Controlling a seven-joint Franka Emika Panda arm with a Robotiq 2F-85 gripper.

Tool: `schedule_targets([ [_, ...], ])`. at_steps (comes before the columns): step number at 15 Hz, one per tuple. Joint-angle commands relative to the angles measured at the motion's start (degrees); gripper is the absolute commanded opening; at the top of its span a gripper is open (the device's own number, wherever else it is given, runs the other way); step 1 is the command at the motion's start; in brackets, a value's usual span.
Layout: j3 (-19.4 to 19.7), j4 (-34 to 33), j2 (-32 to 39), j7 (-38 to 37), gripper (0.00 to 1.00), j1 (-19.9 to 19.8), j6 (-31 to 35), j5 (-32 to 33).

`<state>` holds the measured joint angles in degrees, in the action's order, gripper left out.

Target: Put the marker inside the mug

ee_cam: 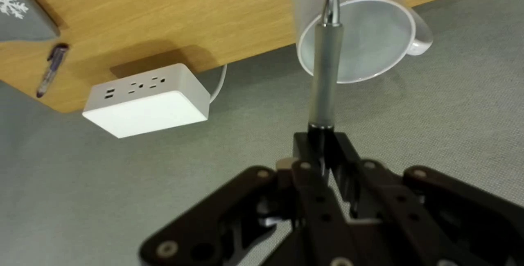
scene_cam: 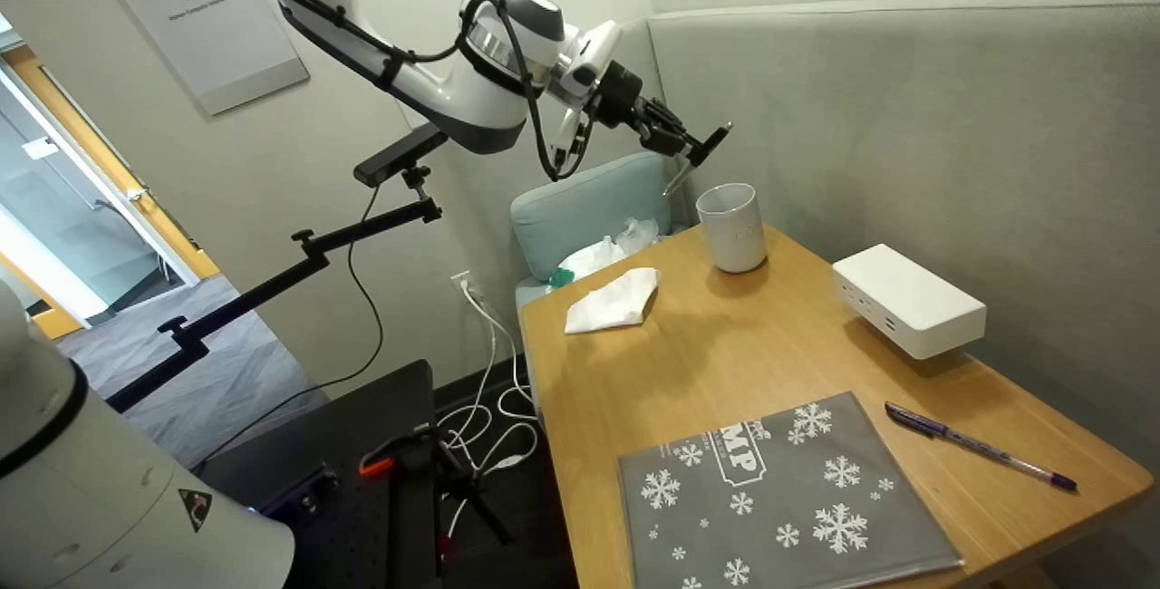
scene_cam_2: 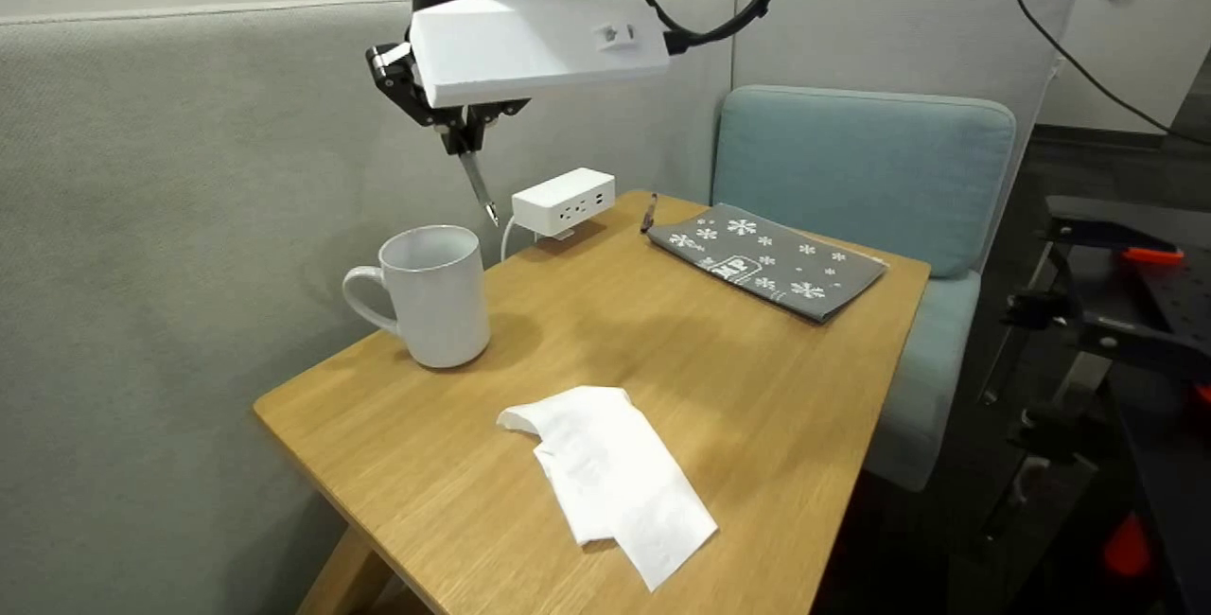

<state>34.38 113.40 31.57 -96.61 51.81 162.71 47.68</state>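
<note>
The marker is pen-like, with a dark barrel, grey grip and silver tip. It shows in both exterior views point(scene_cam: 680, 176) point(scene_cam_2: 479, 182) and the wrist view point(ee_cam: 326, 73). My gripper point(ee_cam: 322, 145) is shut on its dark barrel, tip pointing down at a slant; it also shows in both exterior views point(scene_cam: 700, 150) point(scene_cam_2: 465, 135). The pale mug point(scene_cam_2: 440, 303) stands upright at the table's end, also in the other views point(scene_cam: 736, 231) point(ee_cam: 370, 45). The tip is beside and slightly above the mug's rim, apart from it. In the wrist view it overlaps the mug's near rim.
A white outlet box point(scene_cam: 906, 299) sits at the table's wall edge. A purple pen point(scene_cam: 979, 447) and a grey snowflake folder point(scene_cam: 779, 498) lie beyond it. A white cloth point(scene_cam_2: 615, 473) lies near the mug. A padded wall point(scene_cam_2: 189, 265) runs close behind the mug.
</note>
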Motion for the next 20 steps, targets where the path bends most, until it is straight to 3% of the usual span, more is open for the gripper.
schedule_targets([
  [1,5.8,-2.0,3.3,-7.5,0.04,4.6,0.6,6.0],
  [12,18.1,-8.7,15.2,-29.4,0.04,11.8,5.0,23.7],
  [20,20.2,-12.8,22.3,-45.5,0.04,12.4,9.1,34.4],
])
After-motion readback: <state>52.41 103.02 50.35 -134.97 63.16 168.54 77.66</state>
